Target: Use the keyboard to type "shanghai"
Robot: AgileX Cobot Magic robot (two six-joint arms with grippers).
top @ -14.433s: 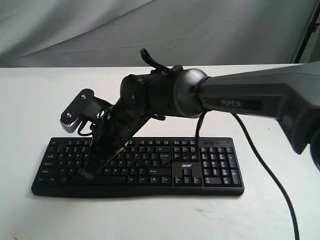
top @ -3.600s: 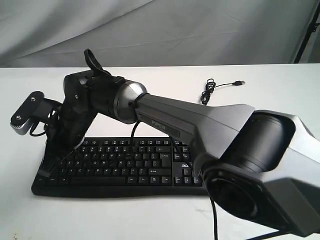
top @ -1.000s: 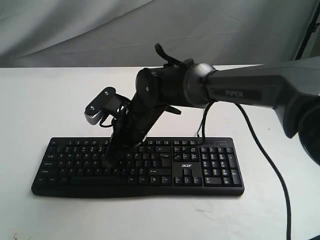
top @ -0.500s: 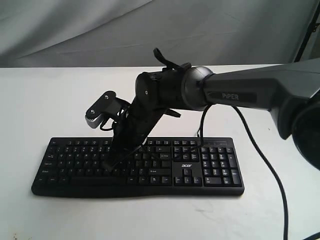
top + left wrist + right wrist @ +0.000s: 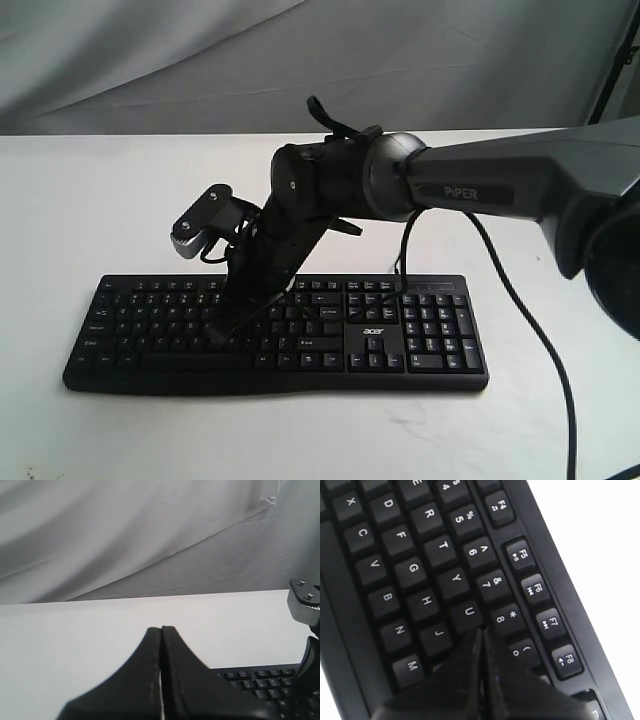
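The black keyboard (image 5: pixel 430 335) with a white acer logo (image 5: pixel 373 330) lies along the front of the white table (image 5: pixel 60 200). My right gripper (image 5: pixel 216 338) reaches in from the right, shut and empty, with its tip down on the letter keys left of the middle. In the right wrist view the right gripper (image 5: pixel 482 631) has its tip between the U key (image 5: pixel 469 611), the J key (image 5: pixel 439 632) and the 8 key (image 5: pixel 506 618), hiding the key beneath. My left gripper (image 5: pixel 161 629) is shut and empty, above bare table beside the keyboard's corner (image 5: pixel 265 680).
A black cable (image 5: pixel 535 335) trails from the right arm across the table on the right. Grey cloth (image 5: pixel 300 60) hangs behind the table. A dark stand (image 5: pixel 615 60) leans at the top right. The right wrist camera (image 5: pixel 200 222) juts out over the keyboard's back edge.
Since 3.6 s ago the right gripper has swung from the keyboard's far left end toward its middle. In the last second its tip dropped slightly onto the keys.
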